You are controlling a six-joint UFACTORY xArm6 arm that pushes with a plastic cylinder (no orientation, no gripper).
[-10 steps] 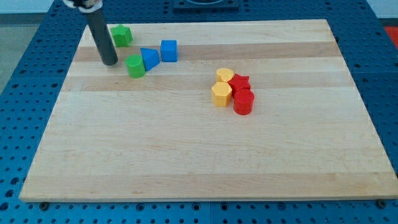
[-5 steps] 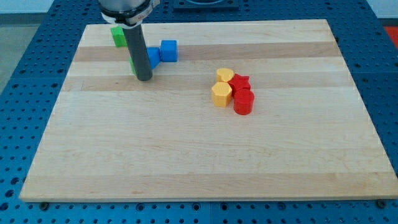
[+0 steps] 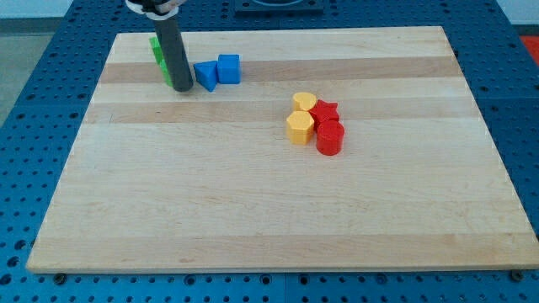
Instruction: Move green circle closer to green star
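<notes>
Green circle (image 3: 168, 77): mostly hidden behind our rod, near the board's top-left, apparently touching the green star (image 3: 157, 47).
Tip (image 3: 183, 87): at the circle's lower right; no pincer, holding nothing.
Handling: we judge it light, rigid, free-sliding; push its round side centrally.

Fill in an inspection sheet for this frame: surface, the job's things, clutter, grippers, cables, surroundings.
Surface: wooden board, flat, pale, unmarked.
Job's things: two green blocks at the view's top left, mostly hidden behind the rod; shapes and gap between them cannot be told.
Clutter: blue triangle touching blue cube; right of centre, a tight cluster of two yellow blocks and two red blocks.
Grippers: none; my tip rests just left of the blue triangle, in front of the green blocks.
Cables: nothing seen.
Surroundings: blue perforated table around the board.
</notes>
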